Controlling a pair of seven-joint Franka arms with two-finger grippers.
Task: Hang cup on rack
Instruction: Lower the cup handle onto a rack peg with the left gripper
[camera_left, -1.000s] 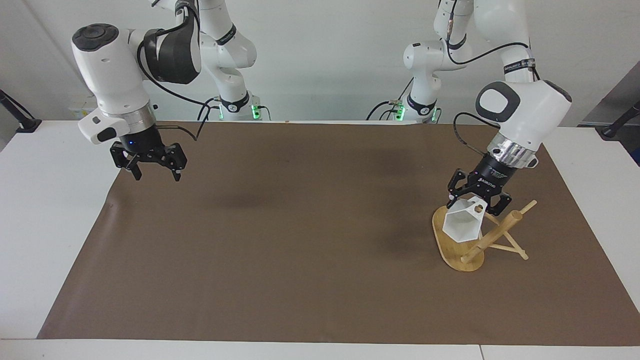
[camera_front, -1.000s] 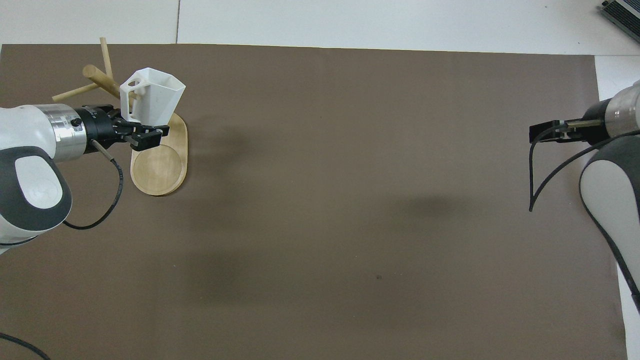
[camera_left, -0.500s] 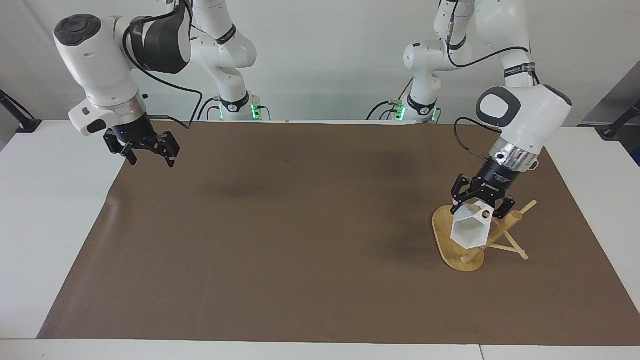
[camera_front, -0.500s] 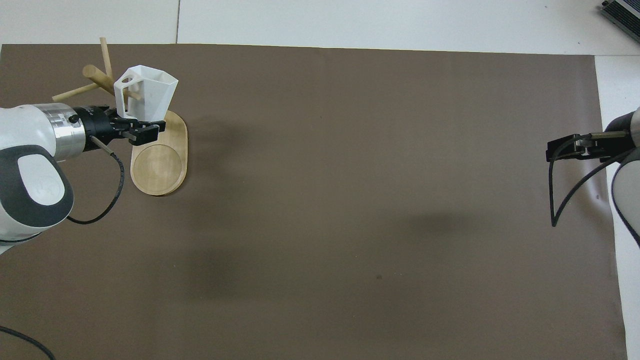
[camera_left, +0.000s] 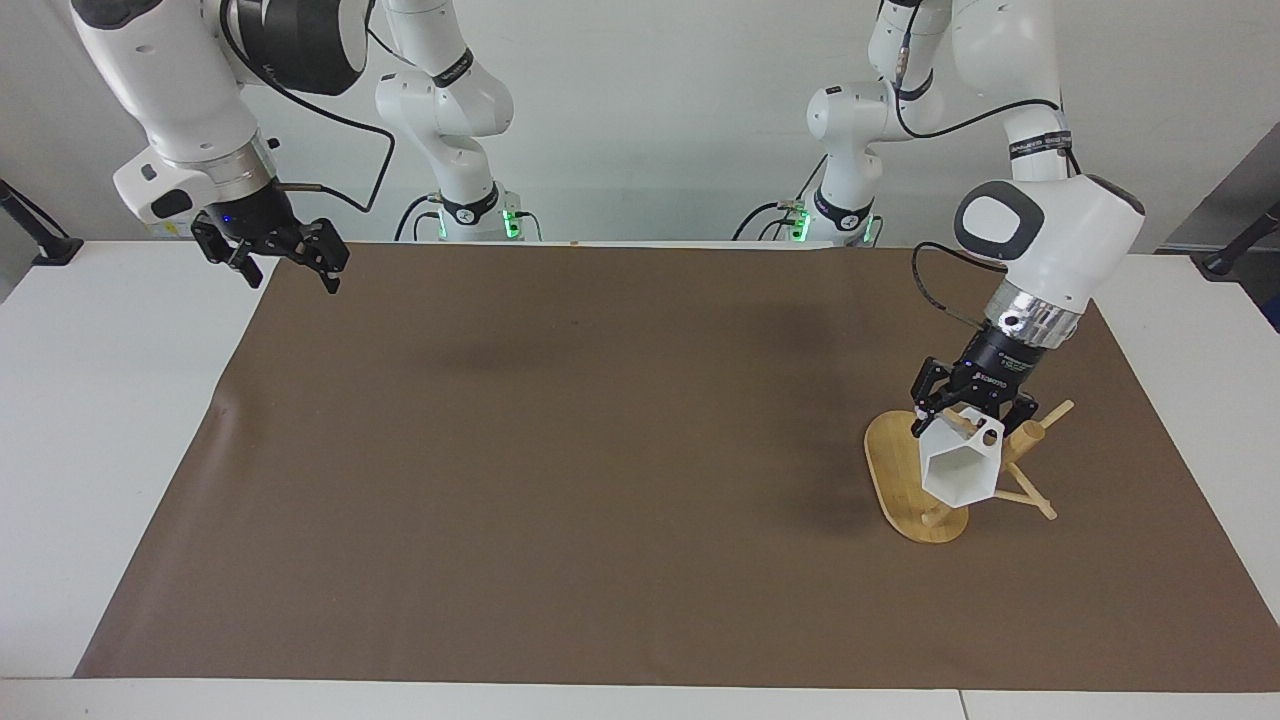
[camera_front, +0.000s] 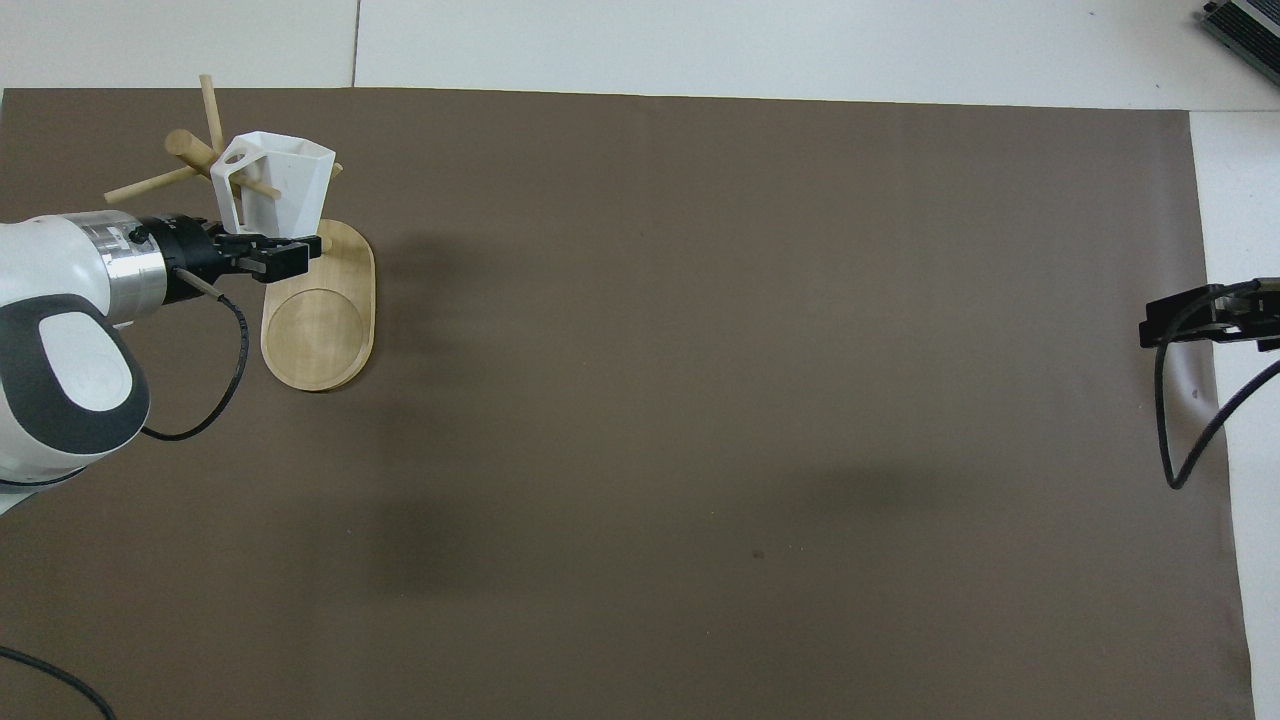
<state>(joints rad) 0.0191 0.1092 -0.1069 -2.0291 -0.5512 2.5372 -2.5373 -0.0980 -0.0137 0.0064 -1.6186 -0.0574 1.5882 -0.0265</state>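
Gripping the cup (camera_left: 958, 462), the left gripper (camera_left: 968, 407) hangs over the rack (camera_left: 900, 470).

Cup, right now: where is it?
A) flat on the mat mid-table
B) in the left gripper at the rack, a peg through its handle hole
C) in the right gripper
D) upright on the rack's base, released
B: the left gripper holds the cup against the rack, and in the overhead view a peg passes through the handle's hole; the right gripper waits empty over the mat's edge.
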